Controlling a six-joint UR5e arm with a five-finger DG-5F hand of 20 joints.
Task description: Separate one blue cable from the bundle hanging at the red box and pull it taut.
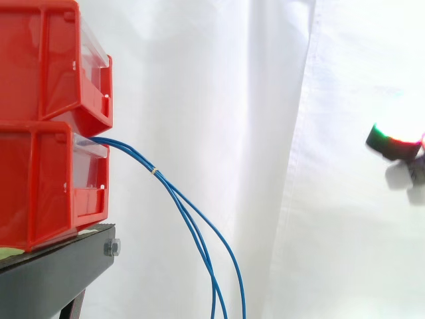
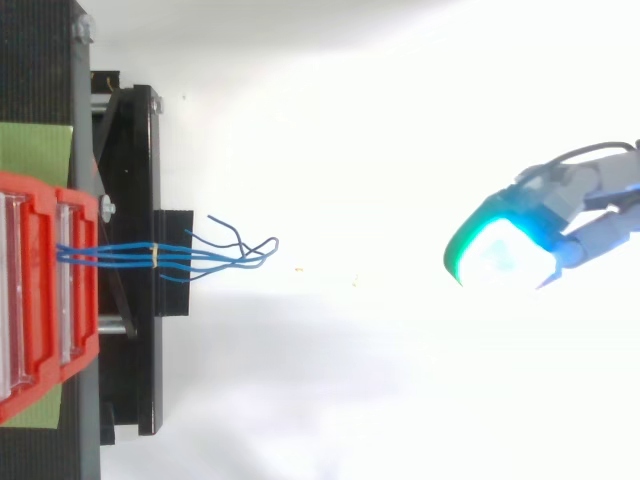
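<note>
Side view, L side: two red bins stacked, upper bin [image 1: 53,63] sitting on lower bin [image 1: 50,183], each w/ a clear front lip. Both rest on black stand [image 1: 53,286]. Stand top is dark & flat. A sliver of green pad [image 1: 10,252] shows under the lower bin, and there is a bolt [image 1: 111,248] on the stand's front edge. Bkgd is a white curtain [image 1: 219,100], hanging in long vertical folds, w/ one panel edge running down right of centre.

Blue cable bundle [image 1: 192,222] leaves the lower bin's front opening and runs right & down. It is cinched by a small pale tie [image 1: 154,171] not far out from the bin. Below the tie the strands part a little and hang slack out the bottom of the view.

Top view: the bundle crosses the stand, and the strands splay just right of the stand's edge. The green pad lies flat on the stand, partly under the bins. Ground beyond is bright white.

Hand [image 2: 505,245] is at far right, well apart from the bundle, touching no cable. It glows cyan w/ a green rim. In side view the hand [image 1: 396,143] is at the right edge, approx level w/ the lower bin's top, glowing green to red. Open or closed: can't tell.
</note>
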